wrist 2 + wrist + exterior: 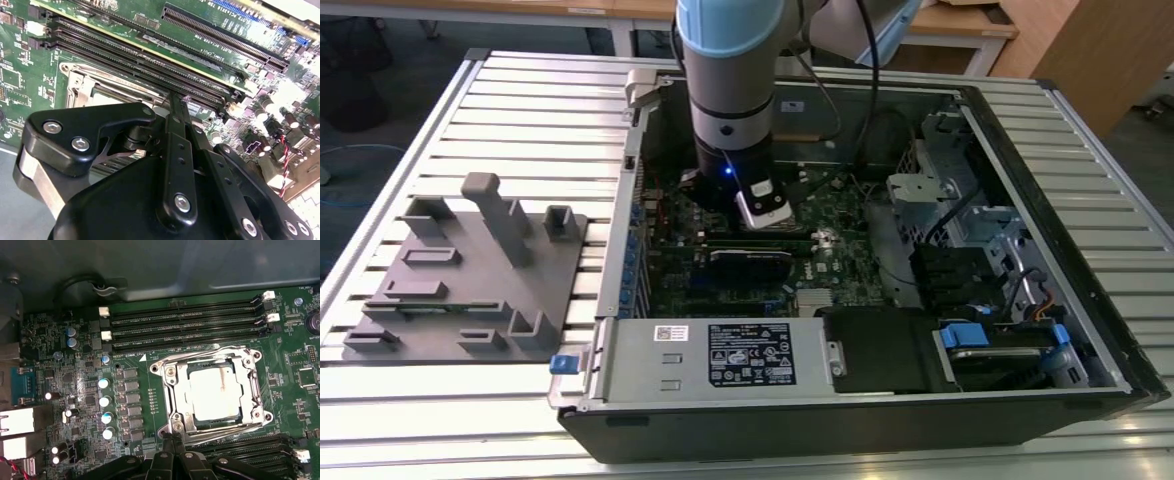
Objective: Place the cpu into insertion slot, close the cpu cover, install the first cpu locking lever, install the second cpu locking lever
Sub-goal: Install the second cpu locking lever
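Observation:
In the first wrist view the cpu (212, 390) lies flat in the insertion slot (169, 371) on the green motherboard (300, 350), its silvery top showing. The cpu cover (247, 385) lies down around it as a silver frame. Thin wire locking levers run along the socket's edges (200, 354) (220, 432). My gripper (172, 439) is shut, its black fingertips together at the socket's corner beside one lever's end, with nothing seen between them. In the second wrist view the shut gripper (176, 97) points at the socket's silver frame (82, 82). In the exterior view the arm (734, 100) reaches down into the computer case.
Long black memory slots (185, 320) flank the socket, and a row of capacitors (105, 400) stands beside it. In the exterior view, case walls (854, 410), a power supply (720, 355) and drive bays (987, 340) surround the board. A grey fixture (467, 270) sits on the table at the exterior view's left.

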Controlling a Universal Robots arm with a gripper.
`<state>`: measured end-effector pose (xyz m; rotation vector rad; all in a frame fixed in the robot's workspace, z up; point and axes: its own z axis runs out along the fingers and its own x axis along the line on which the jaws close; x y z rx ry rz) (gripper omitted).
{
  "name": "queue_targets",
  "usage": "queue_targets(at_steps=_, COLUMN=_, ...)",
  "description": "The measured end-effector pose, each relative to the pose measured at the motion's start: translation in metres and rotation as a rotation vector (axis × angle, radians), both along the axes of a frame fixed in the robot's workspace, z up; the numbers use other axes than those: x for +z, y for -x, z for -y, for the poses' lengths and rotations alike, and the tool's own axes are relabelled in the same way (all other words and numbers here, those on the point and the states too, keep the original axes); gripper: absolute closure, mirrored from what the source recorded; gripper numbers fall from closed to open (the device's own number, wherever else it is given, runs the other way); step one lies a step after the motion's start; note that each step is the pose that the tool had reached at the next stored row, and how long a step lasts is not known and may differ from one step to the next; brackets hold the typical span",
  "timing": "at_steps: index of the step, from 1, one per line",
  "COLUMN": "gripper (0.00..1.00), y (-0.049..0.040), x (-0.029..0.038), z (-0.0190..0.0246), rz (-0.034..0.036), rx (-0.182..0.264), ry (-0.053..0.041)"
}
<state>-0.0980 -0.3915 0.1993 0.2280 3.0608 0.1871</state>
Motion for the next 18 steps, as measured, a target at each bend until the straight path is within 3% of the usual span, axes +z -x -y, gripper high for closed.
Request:
queue_targets(at_steps=12, gripper=0.90, y=0.0021, x=-0.0020, z=0.0000, rz=0.0000, rx=0.000, ry=-0.0266)
queue_targets(at_steps=18, gripper=0.90, y=0.0025, x=-0.0038, z=0.0000, rz=0.0002, rx=0.000, ry=-0.0321)
